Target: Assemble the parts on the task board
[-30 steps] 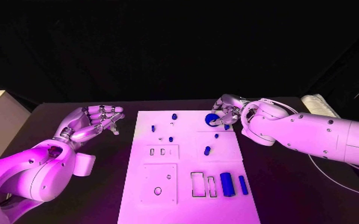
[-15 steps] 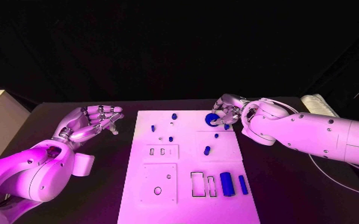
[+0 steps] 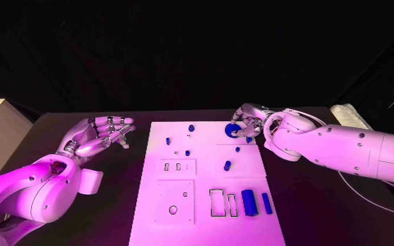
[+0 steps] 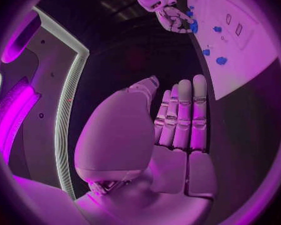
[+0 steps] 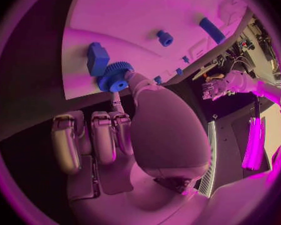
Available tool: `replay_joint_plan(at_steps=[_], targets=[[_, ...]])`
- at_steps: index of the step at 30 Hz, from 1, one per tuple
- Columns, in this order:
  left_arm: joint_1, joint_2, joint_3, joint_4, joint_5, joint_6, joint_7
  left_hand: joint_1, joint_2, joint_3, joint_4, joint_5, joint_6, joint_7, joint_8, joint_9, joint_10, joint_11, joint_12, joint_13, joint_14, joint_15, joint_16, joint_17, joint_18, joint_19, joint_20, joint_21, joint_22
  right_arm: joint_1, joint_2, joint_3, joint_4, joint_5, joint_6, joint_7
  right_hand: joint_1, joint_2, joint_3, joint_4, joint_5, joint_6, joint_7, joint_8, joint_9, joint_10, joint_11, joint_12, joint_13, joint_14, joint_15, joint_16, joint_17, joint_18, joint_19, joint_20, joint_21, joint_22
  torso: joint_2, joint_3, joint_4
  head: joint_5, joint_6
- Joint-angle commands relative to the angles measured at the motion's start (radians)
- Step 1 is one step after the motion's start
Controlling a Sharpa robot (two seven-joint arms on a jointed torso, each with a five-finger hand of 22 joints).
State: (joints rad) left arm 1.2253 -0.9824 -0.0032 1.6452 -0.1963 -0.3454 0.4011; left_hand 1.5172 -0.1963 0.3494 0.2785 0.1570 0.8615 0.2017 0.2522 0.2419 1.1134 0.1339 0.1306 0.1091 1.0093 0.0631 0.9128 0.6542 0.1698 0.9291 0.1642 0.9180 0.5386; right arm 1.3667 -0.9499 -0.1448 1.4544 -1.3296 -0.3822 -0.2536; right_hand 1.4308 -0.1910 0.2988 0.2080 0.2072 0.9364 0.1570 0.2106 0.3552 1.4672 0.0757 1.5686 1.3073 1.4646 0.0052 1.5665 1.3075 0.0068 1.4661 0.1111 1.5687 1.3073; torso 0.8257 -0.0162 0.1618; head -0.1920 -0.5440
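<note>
The white task board (image 3: 205, 223) lies in the middle of the table. At its far right corner my right hand (image 3: 249, 122) pinches a blue gear (image 3: 232, 130) between thumb and a finger, low over the board. The right wrist view shows the gear (image 5: 115, 77) beside a blue block (image 5: 97, 57) near the board's edge. My left hand (image 3: 102, 132) hovers left of the board's far end, fingers slightly bent and close together, holding nothing; its palm (image 4: 172, 135) is bare. Small blue pegs (image 3: 191, 127) stand on the far half. A thick blue cylinder (image 3: 249, 202) and a thin bar (image 3: 267, 203) lie at the near right.
Two open rectangular slots (image 3: 217, 202) sit beside the cylinder, and a round hole (image 3: 173, 209) lies at the near left of the board. A pale bundle (image 3: 349, 115) rests at the table's far right. A beige box (image 3: 7, 129) stands at the left edge.
My right hand with the gear has stayed put. The left hand and the loose parts have stayed put.
</note>
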Motion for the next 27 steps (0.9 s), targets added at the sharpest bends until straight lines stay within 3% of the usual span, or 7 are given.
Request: replay_joint_plan(at_steps=[1,8,15,22,27], targets=[[0.001,0.001,0.001,0.002,0.003,0.015,0.004,-0.009,-0.003,0.005,0.002,-0.007,-0.007,0.001,0.003,0.001,-0.005,0.002,0.000,0.001,-0.004,0.003,-0.004,-0.002,0.014,-0.006,-0.002,0.003,0.001,-0.001,0.000,0.000,0.003,-0.045,-0.031,0.028,-0.002,-0.010,0.011,0.001,-0.010,0.004,0.000,0.001,-0.001,0.104,0.000,0.002,0.264,0.106,0.000,0.004,0.263,-0.007,0.105,0.002,0.002,0.263,0.000,-0.0005,0.0009,-0.002,0.002],[0.001,0.001,0.000,0.002,0.003,0.015,0.003,-0.010,-0.002,0.006,0.002,-0.007,-0.007,0.001,0.004,0.002,-0.006,0.002,0.001,0.002,-0.003,0.003,-0.004,-0.002,0.014,-0.008,-0.002,0.005,0.003,-0.002,0.000,0.000,0.003,-0.051,-0.022,0.024,-0.020,-0.024,0.016,0.008,-0.019,0.005,0.001,-0.003,-0.005,0.104,0.001,0.002,0.264,0.106,0.000,0.004,0.263,-0.007,0.105,0.002,0.002,0.263,0.001,-0.0006,0.0011,-0.003,0.001],[0.001,0.000,0.000,0.002,0.003,0.015,0.003,-0.011,-0.002,0.007,0.003,-0.007,-0.007,0.001,0.004,0.002,-0.006,0.002,0.001,0.002,-0.003,0.003,-0.004,-0.002,0.014,-0.008,-0.002,0.006,0.003,-0.002,0.001,-0.001,0.011,-0.050,-0.027,0.028,-0.022,-0.017,0.046,0.007,0.000,0.020,-0.005,0.001,-0.006,0.104,-0.004,0.002,0.264,0.106,-0.003,0.004,0.263,-0.007,0.105,0.000,0.002,0.263,0.001,-0.0004,0.0011,-0.002,0.001],[0.001,0.002,0.000,0.001,0.003,0.016,0.002,-0.011,-0.002,0.007,0.003,-0.007,-0.007,0.001,0.004,0.002,-0.006,0.002,0.001,0.002,-0.003,0.003,-0.004,-0.002,0.014,-0.008,-0.002,0.006,0.003,-0.002,0.012,-0.001,0.071,-0.071,-0.066,0.035,-0.034,-0.025,0.083,0.003,0.049,0.025,-0.007,-0.002,-0.011,0.104,-0.007,0.002,0.264,0.106,-0.006,0.004,0.263,-0.007,0.105,-0.003,0.002,0.263,0.000,-0.0013,0.0028,0.001,-0.003],[0.001,0.002,0.000,0.001,0.003,0.016,0.002,-0.011,-0.002,0.007,0.003,-0.007,-0.007,0.001,0.004,0.002,-0.006,0.002,0.001,0.002,-0.003,0.003,-0.004,-0.002,0.014,-0.008,-0.002,0.006,0.003,0.001,0.043,-0.001,0.116,-0.109,-0.078,0.024,-0.036,-0.027,0.090,0.001,0.056,0.027,-0.008,-0.002,-0.012,0.104,-0.008,0.002,0.264,0.106,-0.006,0.004,0.263,-0.007,0.105,-0.004,0.002,0.263,0.001,-0.0026,0.0024,0.008,-0.003]])
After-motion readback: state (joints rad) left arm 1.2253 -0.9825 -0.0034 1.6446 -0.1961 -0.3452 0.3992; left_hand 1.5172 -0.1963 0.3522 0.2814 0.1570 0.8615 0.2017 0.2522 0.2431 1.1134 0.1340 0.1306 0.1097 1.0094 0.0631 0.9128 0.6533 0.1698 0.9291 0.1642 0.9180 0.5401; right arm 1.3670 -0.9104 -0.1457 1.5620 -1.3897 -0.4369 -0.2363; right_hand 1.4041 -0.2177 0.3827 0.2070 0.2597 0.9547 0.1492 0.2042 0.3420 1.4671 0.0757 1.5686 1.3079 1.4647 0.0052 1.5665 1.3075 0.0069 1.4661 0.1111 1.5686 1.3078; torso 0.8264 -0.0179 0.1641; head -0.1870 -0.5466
